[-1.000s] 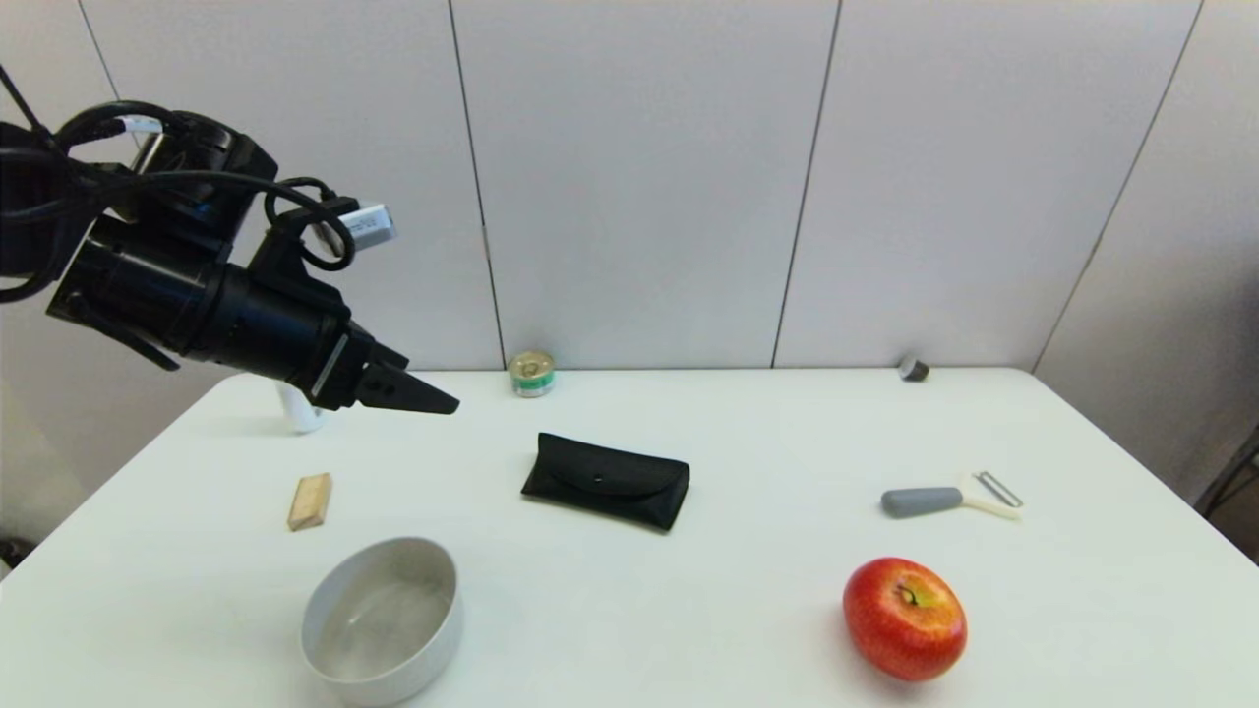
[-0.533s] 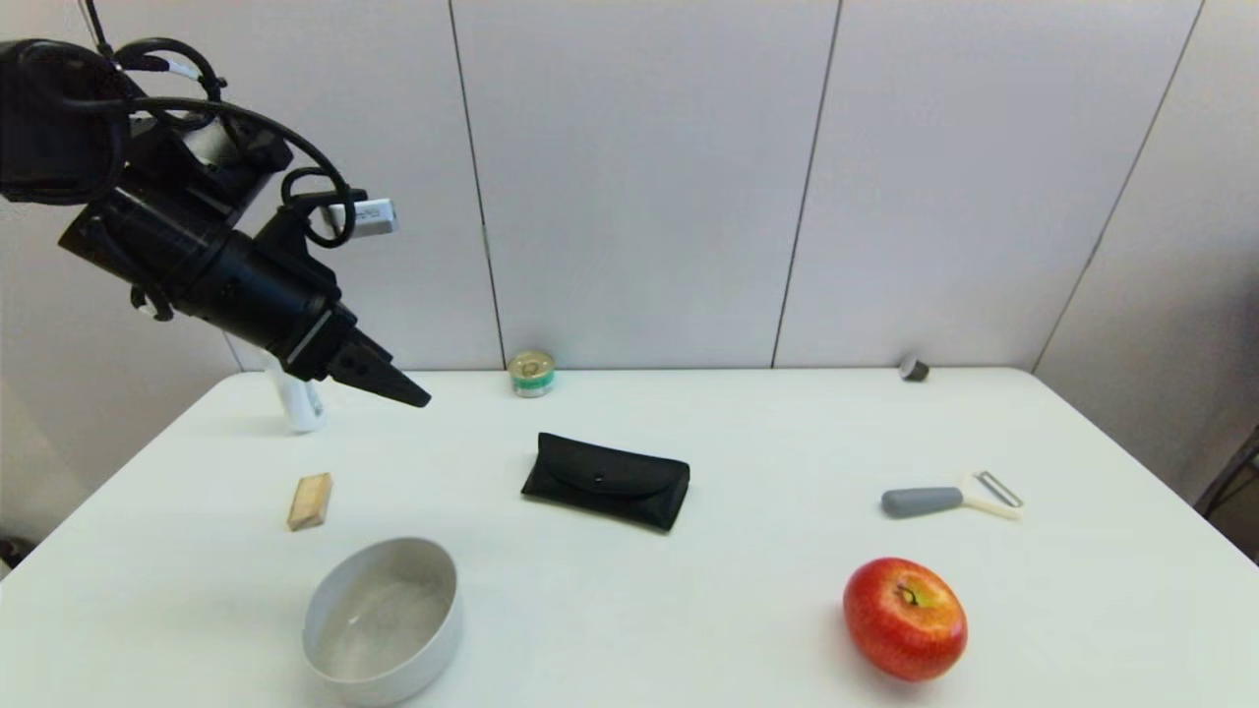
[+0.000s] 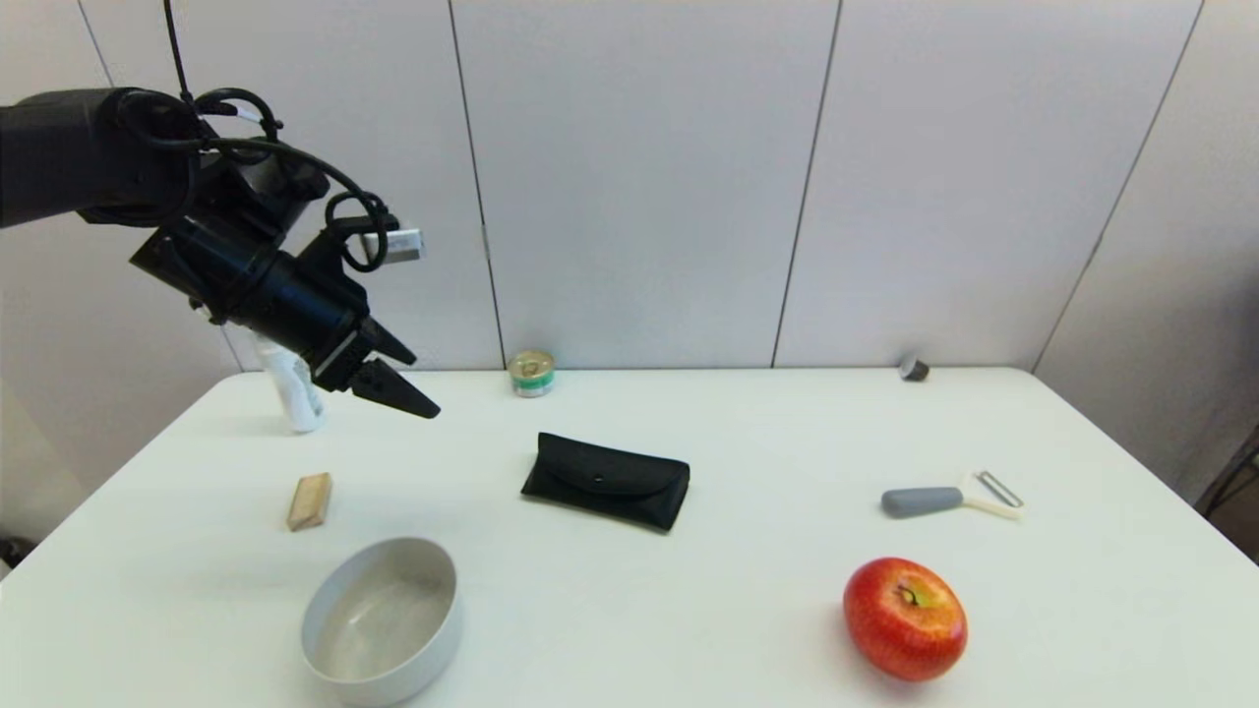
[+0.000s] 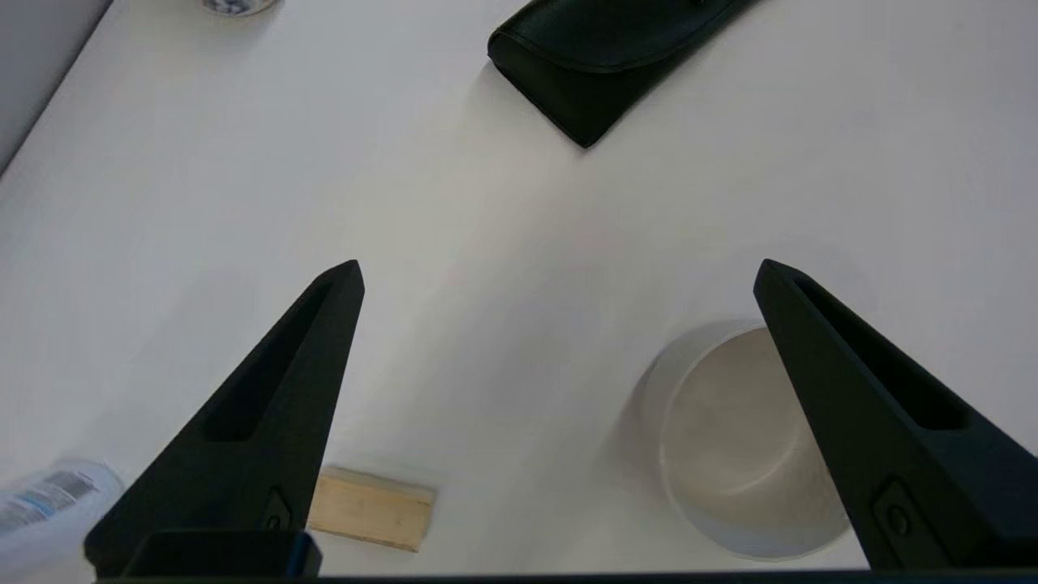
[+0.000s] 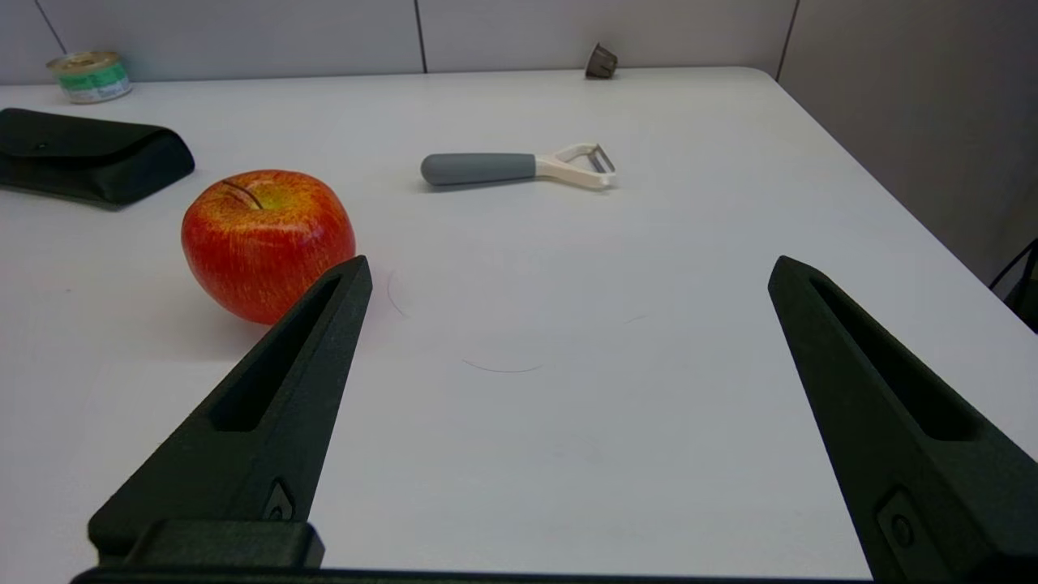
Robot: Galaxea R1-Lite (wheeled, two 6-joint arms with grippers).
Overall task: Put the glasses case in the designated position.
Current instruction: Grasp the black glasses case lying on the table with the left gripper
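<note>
Approach step: the left tool (image 3: 398,388), released and wide, hung above the surface's (image 3: 748,610) far left; next, reach right to the glasses case (image 3: 607,480).

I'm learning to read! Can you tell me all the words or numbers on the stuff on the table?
None can be read.
White bottle: printed label, too blurred.
Small tin: green band, print too small.
White tag above the left pincer: dark print, too small.
Glasses case, bowl, wooden block, peeler, apple: no writing visible.
</note>
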